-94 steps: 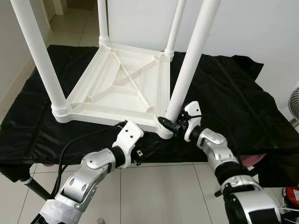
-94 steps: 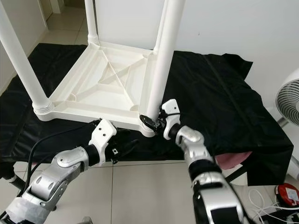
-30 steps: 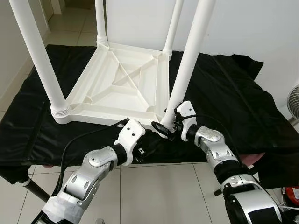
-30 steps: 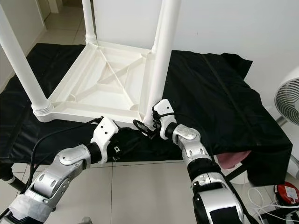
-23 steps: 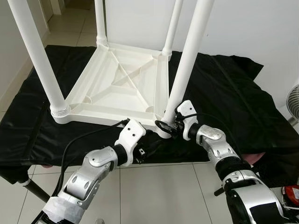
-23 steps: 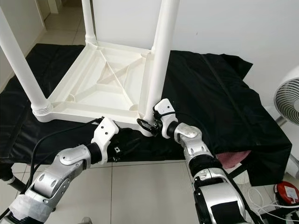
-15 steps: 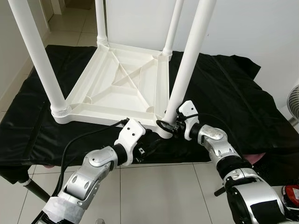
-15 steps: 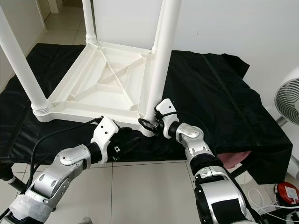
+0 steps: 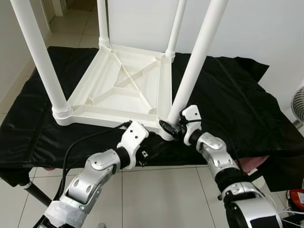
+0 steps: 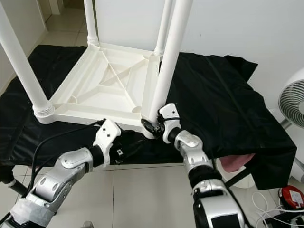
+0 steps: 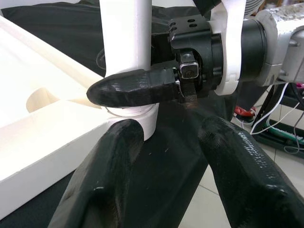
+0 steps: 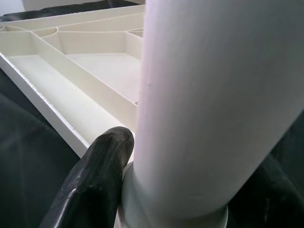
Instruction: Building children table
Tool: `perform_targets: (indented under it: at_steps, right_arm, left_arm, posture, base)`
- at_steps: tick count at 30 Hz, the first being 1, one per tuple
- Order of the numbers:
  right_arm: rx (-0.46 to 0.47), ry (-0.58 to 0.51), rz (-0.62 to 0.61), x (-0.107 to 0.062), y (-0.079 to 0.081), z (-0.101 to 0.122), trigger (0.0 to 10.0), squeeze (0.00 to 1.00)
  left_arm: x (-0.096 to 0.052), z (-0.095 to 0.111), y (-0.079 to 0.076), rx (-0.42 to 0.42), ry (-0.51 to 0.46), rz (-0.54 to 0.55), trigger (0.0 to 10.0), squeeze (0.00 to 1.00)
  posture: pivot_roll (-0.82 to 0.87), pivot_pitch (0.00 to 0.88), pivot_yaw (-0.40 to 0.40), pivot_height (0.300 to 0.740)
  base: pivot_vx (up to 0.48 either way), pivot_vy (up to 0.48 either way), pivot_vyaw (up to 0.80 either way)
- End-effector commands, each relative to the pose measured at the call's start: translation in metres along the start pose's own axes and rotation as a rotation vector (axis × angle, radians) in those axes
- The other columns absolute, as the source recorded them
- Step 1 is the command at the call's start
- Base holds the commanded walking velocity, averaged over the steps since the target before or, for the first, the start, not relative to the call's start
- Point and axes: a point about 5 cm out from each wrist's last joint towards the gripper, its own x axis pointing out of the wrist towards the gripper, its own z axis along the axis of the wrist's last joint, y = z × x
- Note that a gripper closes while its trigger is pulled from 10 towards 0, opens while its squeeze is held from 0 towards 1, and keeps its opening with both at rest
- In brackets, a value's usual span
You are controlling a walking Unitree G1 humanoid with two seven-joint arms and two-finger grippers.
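White plastic kids' table (image 9: pixel 124 88) lies upside down on a black cloth (image 9: pixel 228 102), ribbed underside w/ X-brace up, round legs sticking up; near-right leg (image 9: pixel 194 61) leans slightly. Right gripper (image 9: pixel 170 129) is clamped round that leg's base at the corner socket, left gripper (image 11: pixel 164 156) fingers spread apart just below the same corner, holding nothing. Cloth-covered surface sits on pale tiled floor (image 9: pixel 161 199) by a white wall (image 10: pixel 247 28), w/ a fan (image 10: pixel 292 102) at far right.

A plain white table (image 9: pixel 124 88) with white legs (image 9: pixel 194 59) stands on a black cloth (image 9: pixel 228 99) over pale floor tiles (image 9: pixel 156 199).
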Motion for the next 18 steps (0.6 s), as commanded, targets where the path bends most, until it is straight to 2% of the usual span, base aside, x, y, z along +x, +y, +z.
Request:
perform_targets:
  at_steps: [1,3,4,5,6,9,11,12,14,18]
  right_arm:
    - [0.073,0.008,-0.098,-0.002,0.002,-0.005,10.0,0.0]
    - [0.073,0.008,-0.098,-0.002,0.002,-0.005,10.0,0.0]
    - [0.095,0.009,-0.147,-0.002,0.004,-0.006,10.0,0.0]
    - [0.129,0.024,-0.278,-0.003,0.007,-0.011,10.0,0.0]
    - [0.129,0.024,-0.278,-0.003,0.007,-0.011,10.0,0.0]
    - [0.148,0.065,-0.446,-0.008,0.012,-0.022,10.0,0.0]
    - [0.15,0.075,-0.486,-0.01,0.013,-0.025,10.0,0.0]
    - [0.13,0.1,-0.598,-0.014,0.015,-0.028,10.0,0.0]
    - [0.113,0.105,-0.641,-0.016,0.016,-0.028,10.0,0.0]
    - [0.136,0.105,-0.64,-0.014,0.024,-0.027,10.0,0.0]
  left_arm:
    - [0.0,-0.002,-0.005,-0.008,0.007,-0.045,10.0,0.0]
    - [0.0,-0.002,-0.005,-0.008,0.007,-0.045,10.0,0.0]
    - [0.0,-0.002,-0.005,-0.01,0.007,-0.047,10.0,0.0]
    - [0.001,-0.003,-0.006,-0.011,0.009,-0.05,10.0,0.0]
    - [0.001,-0.003,-0.006,-0.011,0.009,-0.05,10.0,0.0]
    - [0.001,-0.003,-0.007,-0.013,0.008,-0.054,10.0,0.0]
    - [0.002,-0.003,-0.007,-0.013,0.008,-0.055,10.0,0.0]
    - [0.002,-0.003,-0.007,-0.012,0.008,-0.058,10.0,0.0]
    - [0.002,-0.003,-0.007,-0.012,0.008,-0.059,10.0,0.0]
    - [0.001,-0.003,-0.007,-0.013,0.007,-0.057,10.0,0.0]
  posture:
    - [0.04,0.0,-0.073,0.74]
    - [0.04,0.0,-0.073,0.74]
    - [0.04,0.0,-0.074,0.74]
    - [0.04,0.0,-0.074,0.74]
    - [0.04,0.0,-0.074,0.74]
    - [0.04,0.0,-0.075,0.74]
    - [0.04,0.0,-0.075,0.74]
    - [0.04,0.0,-0.079,0.74]
    - [0.04,0.0,-0.081,0.74]
    - [0.05,0.0,-0.083,0.74]
  base:
    - [0.0,0.0,0.0]
    - [0.0,0.0,0.0]
    - [0.0,0.0,0.0]
    - [0.0,0.0,0.0]
    - [0.0,0.0,0.0]
    - [0.0,0.0,0.0]
    - [0.0,0.0,0.0]
    - [0.0,0.0,0.0]
    - [0.0,0.0,0.0]
    - [0.0,0.0,0.0]
